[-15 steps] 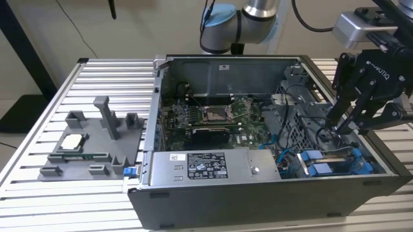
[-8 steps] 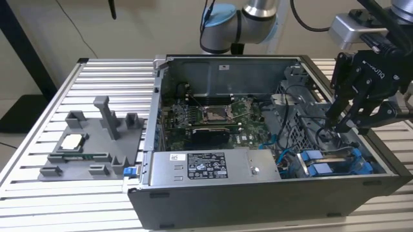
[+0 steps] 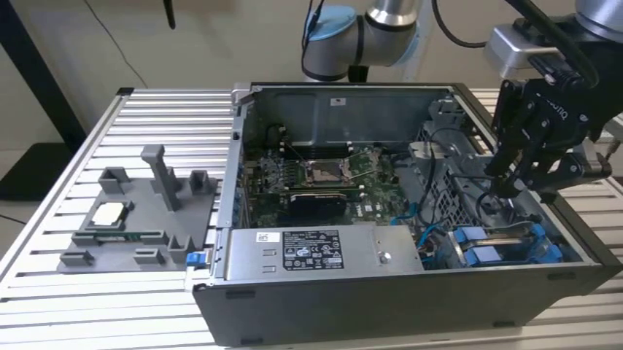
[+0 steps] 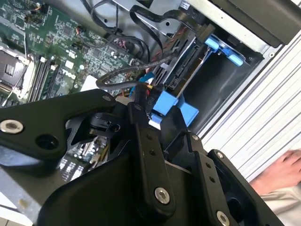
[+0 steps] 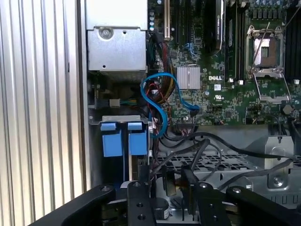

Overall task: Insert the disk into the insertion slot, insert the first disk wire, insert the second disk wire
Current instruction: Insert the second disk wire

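The disk (image 3: 508,236) sits edge-up in the insertion slot (image 3: 570,251) at the case's front corner on the exterior view's right, its blue carrier tabs (image 5: 124,139) standing up. My black gripper (image 3: 516,191) hangs inside the case just above and behind the disk. In the second wrist view the gripper (image 4: 141,101) is right at a connector with yellow and red wires (image 4: 141,90), next to a blue tab (image 4: 167,106). A blue wire (image 5: 157,96) loops from the motherboard towards the slot. Black cables (image 5: 207,146) cross between gripper and disk.
The open computer case (image 3: 389,306) lies on a slatted metal table (image 3: 165,117). A grey labelled power-supply box (image 3: 322,251) fills the front, the motherboard (image 3: 322,175) the middle. A grey fixture (image 3: 136,219) stands at the exterior view's left. A person's hand (image 4: 282,169) rests beside the case.
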{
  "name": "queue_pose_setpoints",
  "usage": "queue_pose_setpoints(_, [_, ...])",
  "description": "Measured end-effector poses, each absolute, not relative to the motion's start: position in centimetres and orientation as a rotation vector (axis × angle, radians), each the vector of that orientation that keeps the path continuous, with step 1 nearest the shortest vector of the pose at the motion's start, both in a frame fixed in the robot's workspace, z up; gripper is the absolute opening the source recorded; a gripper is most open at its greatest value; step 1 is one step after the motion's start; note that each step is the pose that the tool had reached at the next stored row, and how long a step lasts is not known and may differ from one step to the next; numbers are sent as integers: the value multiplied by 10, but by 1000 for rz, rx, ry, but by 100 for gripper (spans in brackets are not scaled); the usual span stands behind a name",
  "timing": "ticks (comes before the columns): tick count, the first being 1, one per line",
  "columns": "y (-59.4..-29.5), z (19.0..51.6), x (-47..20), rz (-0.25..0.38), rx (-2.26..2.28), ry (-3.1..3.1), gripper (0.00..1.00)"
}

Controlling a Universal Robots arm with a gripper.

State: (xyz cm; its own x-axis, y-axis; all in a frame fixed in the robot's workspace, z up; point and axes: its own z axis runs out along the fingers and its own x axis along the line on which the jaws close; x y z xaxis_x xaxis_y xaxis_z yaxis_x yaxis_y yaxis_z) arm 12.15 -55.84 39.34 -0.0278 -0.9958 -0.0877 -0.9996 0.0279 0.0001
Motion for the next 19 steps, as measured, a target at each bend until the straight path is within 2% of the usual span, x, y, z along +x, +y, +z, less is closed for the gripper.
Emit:
queue_pose_setpoints(3, [-558, 392, 121, 102, -2139, 2199, 38])
queue_pose_setpoints(4, [-558, 392, 121, 104, -2137, 2197, 31])
queue_pose_setpoints(7, [-558, 390, 121, 108, -2131, 2191, 29])
queue_pose_setpoints(8, [-558, 390, 121, 109, -2130, 2190, 22])
queue_pose_setpoints(10, [-558, 390, 121, 109, -2130, 2189, 19])
queue_pose_setpoints(19, [-558, 388, 122, 110, -2130, 2189, 19])
